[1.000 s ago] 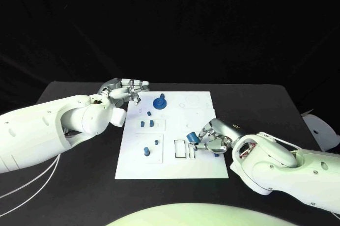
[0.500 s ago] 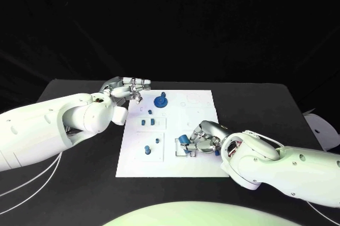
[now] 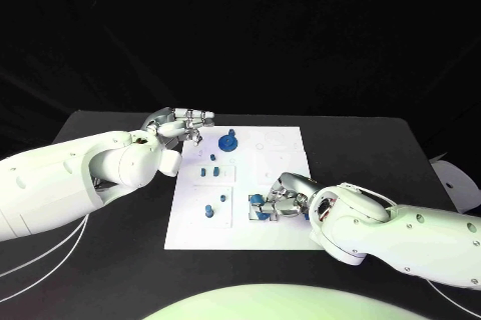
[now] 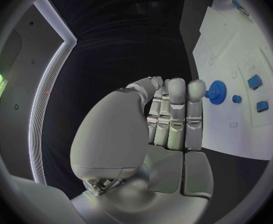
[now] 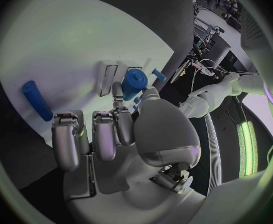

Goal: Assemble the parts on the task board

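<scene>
Right hand (image 3: 283, 198) low over the board (image 3: 286, 233), pinching a blue cylinder (image 5: 134, 83) between thumb and a finger, other fingers (image 5: 66, 145) curled in toward the palm. Just under the fingertips, two rectangular slots (image 5: 109, 77). Beside the hand on the white plate, a loose blue peg (image 5: 36, 100). Farther off toward the opposite arm, a peg (image 3: 208, 211) standing upright, two small blue blocks (image 3: 208, 172), then a blue gear (image 3: 227, 145). Left hand (image 3: 183, 124) beyond the board's far corner, holding nothing, fingers (image 4: 177, 112) pressed side by side and curled over the black table (image 3: 110, 125); gear just beside those fingertips.
</scene>
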